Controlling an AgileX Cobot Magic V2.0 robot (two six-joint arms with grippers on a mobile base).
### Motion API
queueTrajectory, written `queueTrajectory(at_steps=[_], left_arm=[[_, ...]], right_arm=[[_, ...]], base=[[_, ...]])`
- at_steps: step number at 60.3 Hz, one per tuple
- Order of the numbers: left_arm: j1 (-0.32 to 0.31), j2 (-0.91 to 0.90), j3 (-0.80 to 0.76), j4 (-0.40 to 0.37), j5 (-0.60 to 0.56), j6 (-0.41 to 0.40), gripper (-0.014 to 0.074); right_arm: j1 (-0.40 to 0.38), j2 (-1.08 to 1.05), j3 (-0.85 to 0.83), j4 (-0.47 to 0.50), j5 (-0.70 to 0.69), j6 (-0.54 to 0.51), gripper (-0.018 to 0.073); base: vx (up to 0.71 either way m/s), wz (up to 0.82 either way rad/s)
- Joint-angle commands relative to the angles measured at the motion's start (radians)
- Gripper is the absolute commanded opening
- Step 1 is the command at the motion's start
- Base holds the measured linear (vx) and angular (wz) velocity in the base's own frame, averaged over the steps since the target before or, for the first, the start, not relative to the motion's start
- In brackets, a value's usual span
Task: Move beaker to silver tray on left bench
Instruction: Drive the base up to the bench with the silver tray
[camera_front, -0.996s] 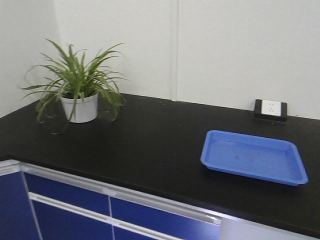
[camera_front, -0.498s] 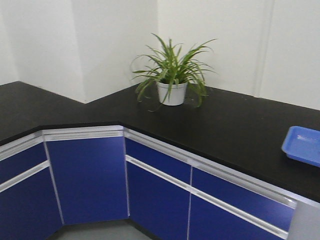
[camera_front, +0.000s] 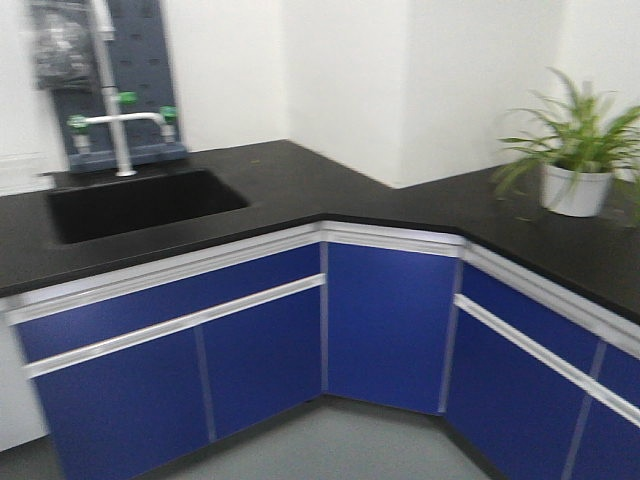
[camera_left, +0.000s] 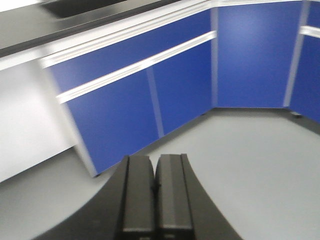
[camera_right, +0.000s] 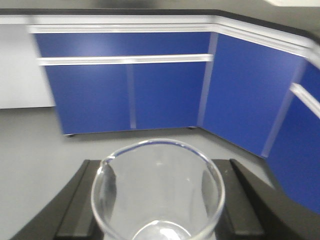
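Observation:
My right gripper (camera_right: 157, 200) is shut on the clear glass beaker (camera_right: 157, 187), seen from above in the right wrist view with its spout at the upper left of the rim; a black finger (camera_right: 75, 205) shows on each side of it. It hangs above grey floor in front of blue cabinets. My left gripper (camera_left: 154, 172) is shut and empty, its two black fingers pressed together over the floor. The silver tray is out of view. A black worktop (camera_front: 300, 185) with a sink (camera_front: 140, 205) runs along the white wall.
Blue cabinet fronts (camera_front: 250, 350) form an inside corner around grey floor (camera_front: 340, 445). A tap with green knobs (camera_front: 115, 120) stands behind the sink. A potted plant in a white pot (camera_front: 575, 185) sits on the right worktop.
The front view has swung left: the blue tray and wall socket have left the frame, the plant has slid to the right edge, and the sink and tap have come into view.

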Motion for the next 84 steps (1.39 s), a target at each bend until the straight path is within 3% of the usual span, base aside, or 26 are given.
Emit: queueTrajectory(at_steps=[1,27,84], left_arm=[[-0.007,-0.007,0.020,-0.003,-0.075,-0.002,0.0001],[-0.007,-0.007,0.020,-0.003,-0.075,-0.002,0.0001],[-0.007,-0.007,0.020,-0.003,-0.075,-0.002,0.0001]], right_arm=[[-0.002,0.000,-0.031,-0.010,-0.054,0.001,-0.0011],[-0.002,0.000,-0.031,-0.010,-0.054,0.001,-0.0011],[-0.002,0.000,-0.031,-0.010,-0.053,0.001,-0.0011]], base=[[-0.18,0.72],[-0.15,0.58],[0.03,0.32]])
